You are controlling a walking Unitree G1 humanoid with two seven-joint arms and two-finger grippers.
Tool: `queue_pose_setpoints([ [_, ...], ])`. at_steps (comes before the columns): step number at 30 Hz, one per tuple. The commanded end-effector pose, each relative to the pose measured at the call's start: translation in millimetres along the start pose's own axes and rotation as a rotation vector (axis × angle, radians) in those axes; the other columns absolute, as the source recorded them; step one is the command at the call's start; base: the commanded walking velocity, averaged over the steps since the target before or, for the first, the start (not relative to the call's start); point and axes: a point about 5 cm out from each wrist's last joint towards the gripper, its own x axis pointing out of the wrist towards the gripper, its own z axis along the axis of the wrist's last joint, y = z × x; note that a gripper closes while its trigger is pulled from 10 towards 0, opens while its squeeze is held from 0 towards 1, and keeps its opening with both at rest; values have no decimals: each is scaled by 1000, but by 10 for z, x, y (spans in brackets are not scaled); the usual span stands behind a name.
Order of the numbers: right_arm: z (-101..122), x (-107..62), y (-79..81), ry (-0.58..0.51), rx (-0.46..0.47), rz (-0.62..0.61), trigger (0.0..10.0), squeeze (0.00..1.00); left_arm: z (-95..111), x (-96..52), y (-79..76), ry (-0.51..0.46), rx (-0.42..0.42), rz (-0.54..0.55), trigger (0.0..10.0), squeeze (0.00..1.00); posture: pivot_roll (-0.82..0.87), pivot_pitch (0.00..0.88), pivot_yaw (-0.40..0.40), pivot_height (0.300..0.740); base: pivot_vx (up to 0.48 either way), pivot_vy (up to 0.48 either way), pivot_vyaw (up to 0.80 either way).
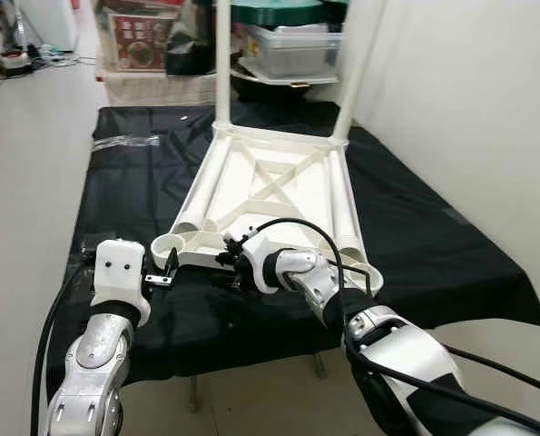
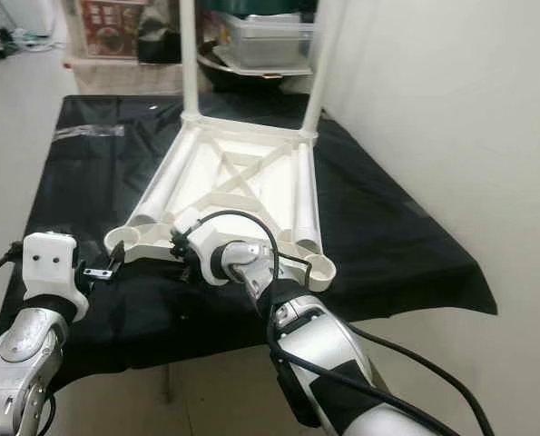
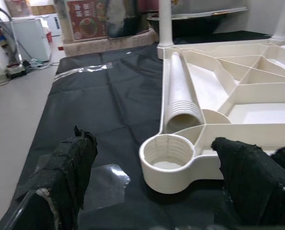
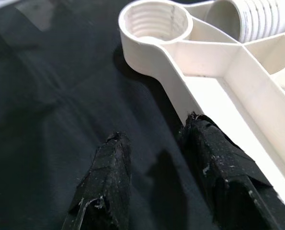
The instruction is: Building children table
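Tabletop [image 1: 270, 186] lies upside down on the desk [image 1: 133, 182], sockets up for legs. Left hand [image 3: 152, 191], spread, faces the near-left socket [image 3: 166, 155]; right hand [image 4: 156, 177], spread, rests by the near rim.

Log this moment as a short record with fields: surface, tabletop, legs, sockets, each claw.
surface: black cloth over a low table
tabletop: white plastic tabletop lying upside down, ribs up
legs fitted: two upright legs at the far corners
legs loose: two tubes lying inside the frame
near sockets: threaded socket empty
left claw: open, facing the socket
right claw: open, at the tabletop's near edge
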Motion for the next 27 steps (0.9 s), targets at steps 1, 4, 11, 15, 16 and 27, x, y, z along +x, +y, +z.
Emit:
queue_pose_setpoints([
  [1,-17,20,8,48,1,-15,10000,0,-14,-12,-40,4,-5,-10,10000,0,142,0,-130,740,0,0,0],
  [4,52,46,0,40,-27,-56,10000,0,-12,-11,-45,2,-6,-10,10000,0,142,0,-131,740,0,0,0],
  [11,426,57,-3,-181,-10,-19,10000,1000,-16,-19,-53,1,-9,-7,10000,0,146,0,-139,740,0,0,0],
  [15,464,55,5,-206,-6,-4,10000,1000,-22,-25,-52,4,-10,-6,10000,0,144,0,-137,740,0,0,0],
  [16,424,60,-10,-164,-33,-42,10000,1000,-22,-23,-53,4,-10,-7,10000,0,143,0,-136,740,0,0,0],
  [27,95,29,-57,35,-47,-106,10000,973,-26,-4,-58,6,-6,-17,10000,0,137,0,-123,740,0,0,0],
])
